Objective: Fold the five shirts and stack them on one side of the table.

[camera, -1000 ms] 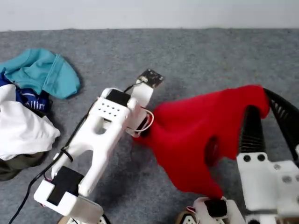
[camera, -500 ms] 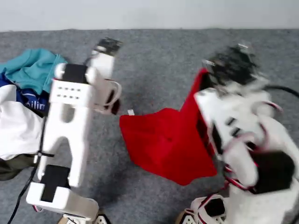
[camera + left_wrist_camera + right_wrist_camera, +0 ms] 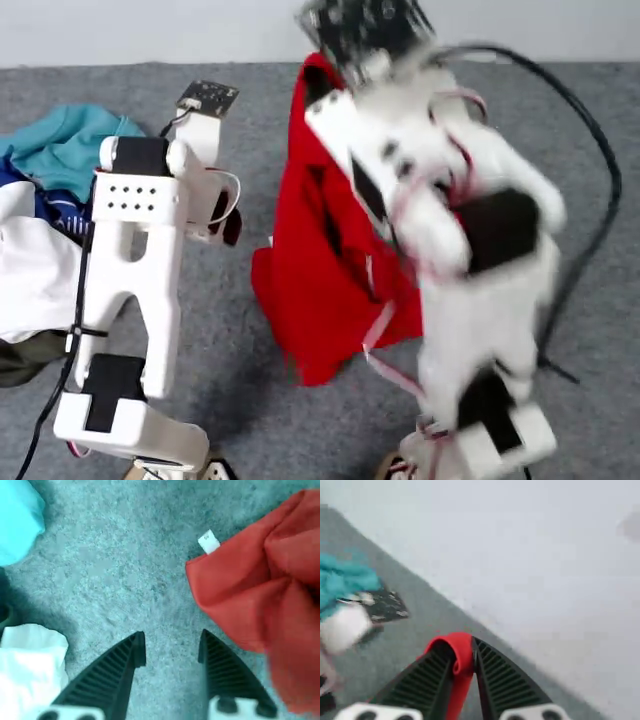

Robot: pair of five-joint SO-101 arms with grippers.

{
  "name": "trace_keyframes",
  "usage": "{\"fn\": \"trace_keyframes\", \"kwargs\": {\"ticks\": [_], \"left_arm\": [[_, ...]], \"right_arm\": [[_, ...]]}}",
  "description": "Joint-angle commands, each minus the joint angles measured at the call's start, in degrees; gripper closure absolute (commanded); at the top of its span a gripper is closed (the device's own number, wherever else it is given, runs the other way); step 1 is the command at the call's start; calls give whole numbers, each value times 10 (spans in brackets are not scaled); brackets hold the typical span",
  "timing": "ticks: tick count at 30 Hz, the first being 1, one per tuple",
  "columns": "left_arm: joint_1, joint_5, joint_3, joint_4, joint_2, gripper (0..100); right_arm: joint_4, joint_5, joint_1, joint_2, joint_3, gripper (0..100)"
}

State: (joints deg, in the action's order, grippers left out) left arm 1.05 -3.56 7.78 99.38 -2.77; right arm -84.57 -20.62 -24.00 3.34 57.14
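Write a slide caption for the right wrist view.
Right gripper shut on a fold of the red shirt, high above the grey table.

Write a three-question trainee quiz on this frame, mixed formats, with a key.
1. True or false: the left tool is shut on the red fabric shirt.
2. Multiple choice: what does the right tool hold? A) a grey towel B) the red fabric shirt C) nothing
3. Short answer: the teal cloth shirt and the white cloth shirt lie heaped nearer which tool?

Key: 1 false, it is open over bare table; 2 B; 3 the left tool.
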Motion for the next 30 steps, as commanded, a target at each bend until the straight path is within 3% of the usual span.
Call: {"fn": "trace_keyframes", "kwargs": {"ticks": [1, 7, 15, 22, 30], "left_arm": [[-2, -2, -4, 11, 26, 820], [33, -1, -17, 13, 48, 820], [237, -35, -158, 10, 127, 820], [314, -51, -225, -63, 48, 817], [389, -49, -159, -69, -44, 819]], "right_arm": [[-12, 7, 60, 134, 33, 991], [-11, 7, 115, 278, 33, 991], [-10, 4, 134, 346, 33, 991], [6, 4, 172, 351, 33, 991], [6, 5, 195, 352, 30, 991]]}}
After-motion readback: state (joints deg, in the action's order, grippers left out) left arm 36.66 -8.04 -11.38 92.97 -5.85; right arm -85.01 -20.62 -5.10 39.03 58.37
